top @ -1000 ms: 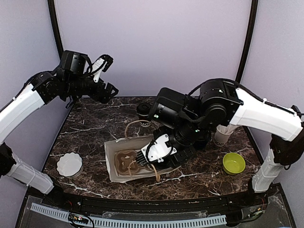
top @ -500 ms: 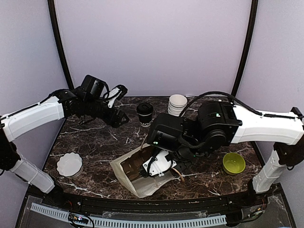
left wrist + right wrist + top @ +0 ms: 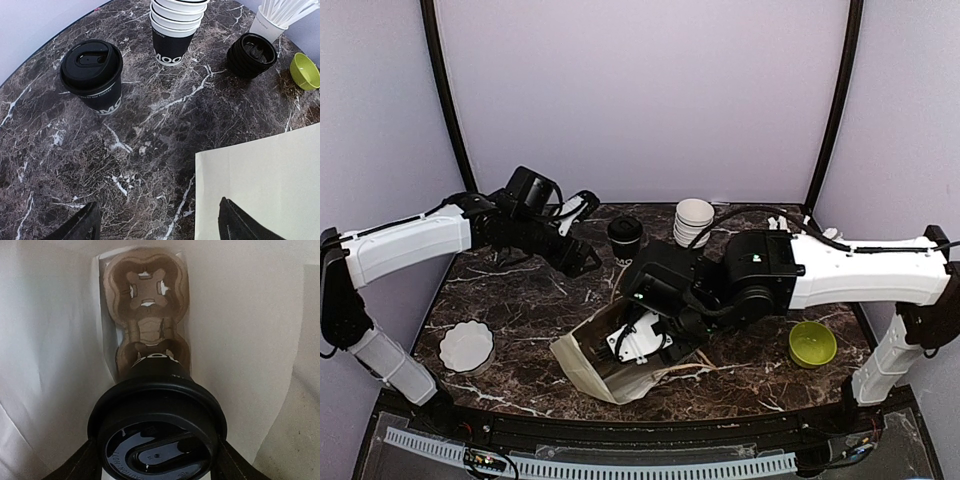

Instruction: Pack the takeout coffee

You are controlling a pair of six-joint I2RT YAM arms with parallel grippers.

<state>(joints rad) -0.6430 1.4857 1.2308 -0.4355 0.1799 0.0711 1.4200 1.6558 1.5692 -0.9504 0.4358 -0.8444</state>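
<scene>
Takeout coffee cup (image 3: pixel 157 432) | grasped by right end effector (image 3: pixel 156 467) in bag (image 3: pixel 50 340) | left end effector (image 3: pixel 159 220) released

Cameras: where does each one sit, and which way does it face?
Top external: above and behind the bases, facing down at the table; both arms show, with left gripper and right gripper.
Left wrist: on the left arm, facing down at the standing cup, cup stack and lids; its open fingertips show.
Right wrist: on the right arm, facing into the bag at the carrier; its fingers grip the held cup.
Shared: top and left wrist both show the standing cup and bag.
</scene>
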